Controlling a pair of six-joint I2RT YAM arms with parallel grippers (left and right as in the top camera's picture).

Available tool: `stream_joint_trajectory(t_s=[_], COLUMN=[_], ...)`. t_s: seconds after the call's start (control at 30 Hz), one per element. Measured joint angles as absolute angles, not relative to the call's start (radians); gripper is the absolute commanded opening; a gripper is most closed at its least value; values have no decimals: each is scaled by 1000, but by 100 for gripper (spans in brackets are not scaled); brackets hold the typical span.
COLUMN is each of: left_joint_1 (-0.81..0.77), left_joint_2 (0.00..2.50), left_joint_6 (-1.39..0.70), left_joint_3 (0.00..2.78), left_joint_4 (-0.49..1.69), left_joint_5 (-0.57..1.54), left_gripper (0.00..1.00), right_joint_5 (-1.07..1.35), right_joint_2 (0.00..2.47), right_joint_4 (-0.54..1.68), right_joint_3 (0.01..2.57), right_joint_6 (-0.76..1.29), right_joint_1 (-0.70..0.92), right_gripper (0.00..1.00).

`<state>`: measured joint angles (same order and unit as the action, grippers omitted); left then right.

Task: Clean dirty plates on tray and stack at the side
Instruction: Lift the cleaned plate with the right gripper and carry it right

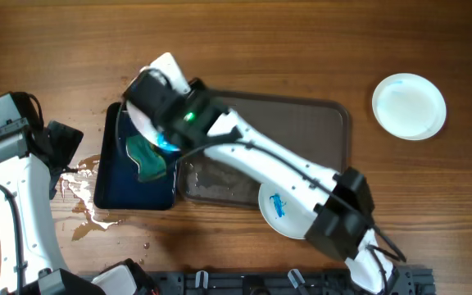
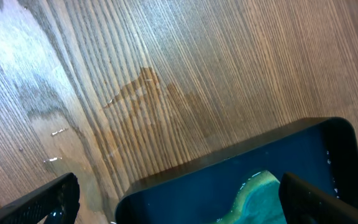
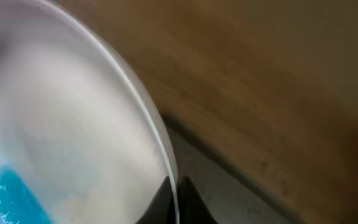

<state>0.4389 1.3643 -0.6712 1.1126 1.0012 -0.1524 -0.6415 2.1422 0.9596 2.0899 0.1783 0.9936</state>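
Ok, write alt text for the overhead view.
The right end effector holds a white plate above the black sponge tray. A blue-smeared plate sits at the front edge of the grey tray; a clean plate lies far right.

The tray (image 1: 318, 123) lies mid-counter (image 1: 244, 41). The narrow tray (image 1: 109, 184) sits just beside it at 9 o'clock; whether the two touch is hidden by the right arm. A sponge (image 1: 147, 160) lies in the narrow tray, toward its 3 o'clock wall. One plate (image 1: 409, 106) rests on the counter at 2 o'clock from the tray, well apart from it. A second plate (image 1: 275, 205) straddles the tray's 6 o'clock rim, partly under the right arm. The third plate (image 1: 140, 124) is over the narrow tray's 12 o'clock end, gripped by the right end effector (image 1: 158, 115). A water puddle (image 1: 84, 197) spreads on the counter at 8 o'clock from the narrow tray. The left end effector (image 1: 68, 147) hangs at 9 o'clock from the narrow tray, over the puddle's edge.
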Motion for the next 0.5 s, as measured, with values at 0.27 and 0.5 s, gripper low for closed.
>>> stream_joint_trajectory(t_s=[0.27,0.5], left_joint_1=[439,439], left_joint_2=[1364,1364], left_joint_6=[-672,-676], left_joint_3=[1113,1113], left_joint_4=[1001,1001], left_joint_5=[-151,-151], left_gripper=[100,100], right_joint_5=[-1008,-1056], right_joint_2=[2143,2155], right_joint_4=[599,458], right_joint_3=[2088,2085], right_joint_6=[-290,-633], right_joint_1=[1151,1176], right_gripper=[5,5])
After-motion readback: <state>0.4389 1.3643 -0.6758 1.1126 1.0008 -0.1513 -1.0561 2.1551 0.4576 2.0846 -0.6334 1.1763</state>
